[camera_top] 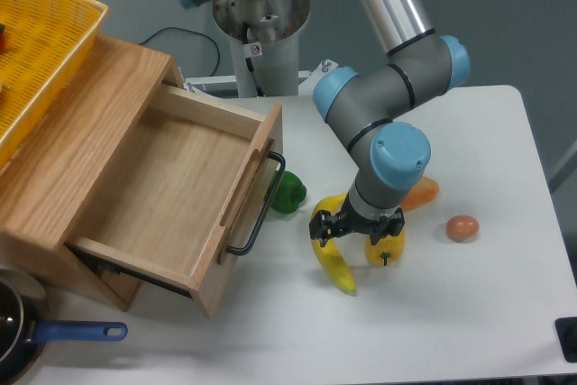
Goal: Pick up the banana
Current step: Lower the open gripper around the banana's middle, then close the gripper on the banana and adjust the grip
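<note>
The banana [334,261] is long, curved and bright yellow. It lies on the white table just right of the open drawer, running from under the gripper toward the front. My gripper [354,233] points straight down over the banana's upper half. Its dark fingers [321,226] stand spread apart, one over the banana and one by the yellow pepper [387,246]. The jaws look open and do not clamp the banana. The wrist hides the banana's far end.
A green pepper [288,194] lies by the drawer handle [259,210]. An orange wedge-shaped piece [420,192] lies behind the wrist, and a brown egg-like ball [462,228] to the right. The open wooden drawer [171,188] stands at left, with a yellow basket [45,42] above it and a blue-handled pan [54,334] at front left.
</note>
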Motion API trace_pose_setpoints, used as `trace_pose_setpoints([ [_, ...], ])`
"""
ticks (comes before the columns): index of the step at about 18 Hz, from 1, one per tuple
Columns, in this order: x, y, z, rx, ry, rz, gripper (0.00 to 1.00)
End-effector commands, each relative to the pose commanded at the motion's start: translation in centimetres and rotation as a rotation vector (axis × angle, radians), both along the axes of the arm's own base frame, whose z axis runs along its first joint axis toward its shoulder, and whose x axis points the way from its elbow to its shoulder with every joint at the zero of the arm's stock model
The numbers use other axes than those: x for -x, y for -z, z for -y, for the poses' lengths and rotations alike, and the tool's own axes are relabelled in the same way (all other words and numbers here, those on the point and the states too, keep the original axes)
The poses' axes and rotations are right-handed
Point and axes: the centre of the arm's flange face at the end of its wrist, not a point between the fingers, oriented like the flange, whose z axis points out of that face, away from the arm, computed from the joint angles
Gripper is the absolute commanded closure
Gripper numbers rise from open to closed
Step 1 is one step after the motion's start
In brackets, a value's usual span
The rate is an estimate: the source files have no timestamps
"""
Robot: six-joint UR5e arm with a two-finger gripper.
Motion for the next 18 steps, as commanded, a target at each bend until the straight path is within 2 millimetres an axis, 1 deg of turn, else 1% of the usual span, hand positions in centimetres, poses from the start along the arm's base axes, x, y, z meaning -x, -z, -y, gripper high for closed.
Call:
trace_pose_setpoints([
  [1, -0.3, 0.3, -0.3, 0.010, 0.010, -0.001, 0.00],
  [4, -0.2, 1.1, -0.8, 0.030, 0.017, -0.007, 0.00],
  [7, -0.4, 1.7, -0.8, 0.038, 0.019, 0.003, 0.00],
  [10, -0.4, 1.8, -0.8, 0.039, 0.018, 0.004, 0.00],
  [13, -0.9, 2.6, -1.4, 0.045, 0.030, 0.007, 0.00],
  [16, -0.8, 2.9, -1.3, 0.062, 0.030, -0.001, 0.00],
  [18, -0.9, 3.5, -1.3, 0.067, 0.032, 0.004, 0.00],
])
